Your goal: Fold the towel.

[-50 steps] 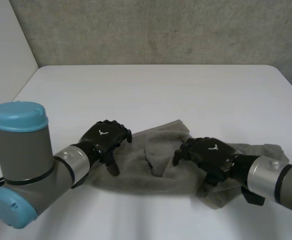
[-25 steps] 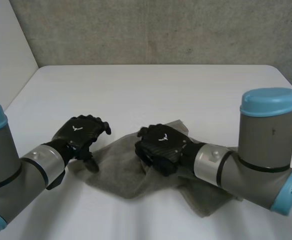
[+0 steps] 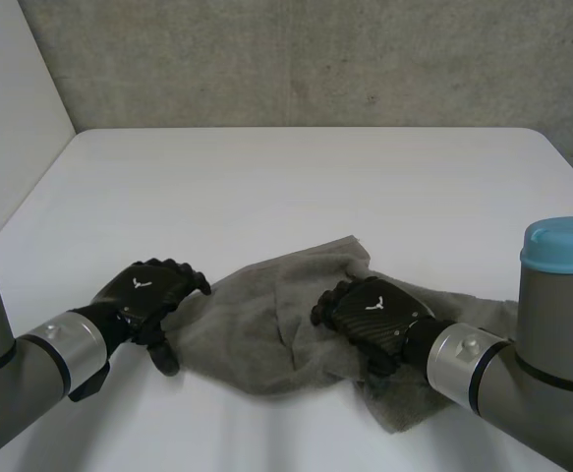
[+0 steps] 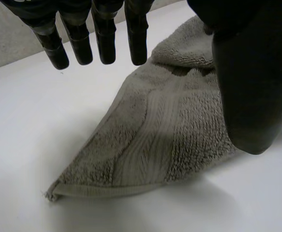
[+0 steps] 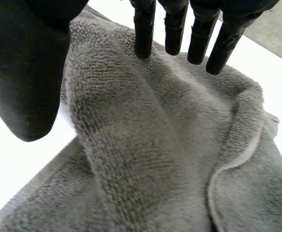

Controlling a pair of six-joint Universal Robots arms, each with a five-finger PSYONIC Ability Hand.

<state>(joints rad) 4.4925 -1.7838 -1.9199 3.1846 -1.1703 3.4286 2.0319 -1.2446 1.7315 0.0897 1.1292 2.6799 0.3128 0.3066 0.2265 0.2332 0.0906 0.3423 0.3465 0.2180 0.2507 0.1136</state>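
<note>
A grey towel [image 3: 252, 329] lies rumpled on the white worktop [image 3: 296, 187], left hand [image 3: 148, 295] slack and empty by one corner, right hand [image 3: 370, 315] loose-fingered over its bunched middle, no neat fold made yet.

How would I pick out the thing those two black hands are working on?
On the near part of the white table, beside the left hand and beneath the right hand, lies a rumpled grey towel. It is the only soft, fuzzy thing there, with a ribbed band near its hem.
</note>
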